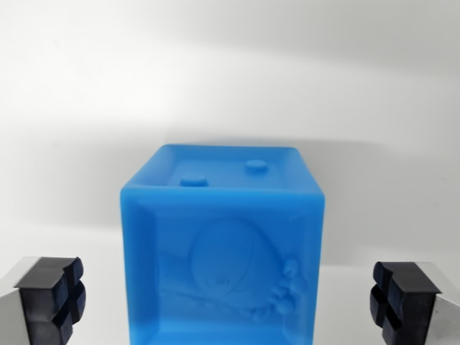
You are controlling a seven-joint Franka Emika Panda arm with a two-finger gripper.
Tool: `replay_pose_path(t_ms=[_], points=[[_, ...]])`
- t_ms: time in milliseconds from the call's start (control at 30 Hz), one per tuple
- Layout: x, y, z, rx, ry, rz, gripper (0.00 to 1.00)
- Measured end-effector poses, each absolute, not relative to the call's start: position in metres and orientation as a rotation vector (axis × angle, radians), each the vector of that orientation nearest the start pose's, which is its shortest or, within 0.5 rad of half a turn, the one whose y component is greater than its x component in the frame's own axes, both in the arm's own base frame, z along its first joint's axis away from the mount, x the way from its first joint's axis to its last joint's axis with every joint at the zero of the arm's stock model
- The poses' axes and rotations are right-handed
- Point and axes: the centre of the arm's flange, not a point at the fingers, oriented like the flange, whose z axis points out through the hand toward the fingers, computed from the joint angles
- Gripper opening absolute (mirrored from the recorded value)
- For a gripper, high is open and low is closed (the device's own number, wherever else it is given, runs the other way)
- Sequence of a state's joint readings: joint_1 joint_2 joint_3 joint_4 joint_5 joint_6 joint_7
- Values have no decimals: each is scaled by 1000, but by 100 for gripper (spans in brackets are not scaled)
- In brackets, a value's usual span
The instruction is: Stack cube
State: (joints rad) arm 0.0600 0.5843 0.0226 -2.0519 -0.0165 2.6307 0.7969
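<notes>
Wrist view. A blue cube [223, 251] rests on the white worktop [230, 79], centred between the fingertips of the hand [228, 302]. The hand is released: both black pads [52, 296] stand apart from the cube's sides. Two round studs mark the cube's recessed top face.

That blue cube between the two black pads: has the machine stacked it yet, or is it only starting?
Only starting, it seems. Nothing looks stacked: the blue cube sits alone on the white surface, with no second cube in view. In hand: the gripper is open, its black pads on either side of the cube, not touching. Left: closing, lifting and placing it on another cube.
</notes>
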Motion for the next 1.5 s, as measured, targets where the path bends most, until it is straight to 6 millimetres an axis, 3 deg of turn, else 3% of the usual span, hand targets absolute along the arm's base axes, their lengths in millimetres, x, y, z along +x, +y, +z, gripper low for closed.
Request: replay_pose_path(t_ms=[300, 600, 633, 1500], points=[[586, 49, 125, -2948, 1083, 10, 100], [586, 49, 115, -2948, 1082, 9, 100], [587, 49, 115, -2948, 1082, 9, 0], [587, 49, 115, -2948, 1082, 8, 0]])
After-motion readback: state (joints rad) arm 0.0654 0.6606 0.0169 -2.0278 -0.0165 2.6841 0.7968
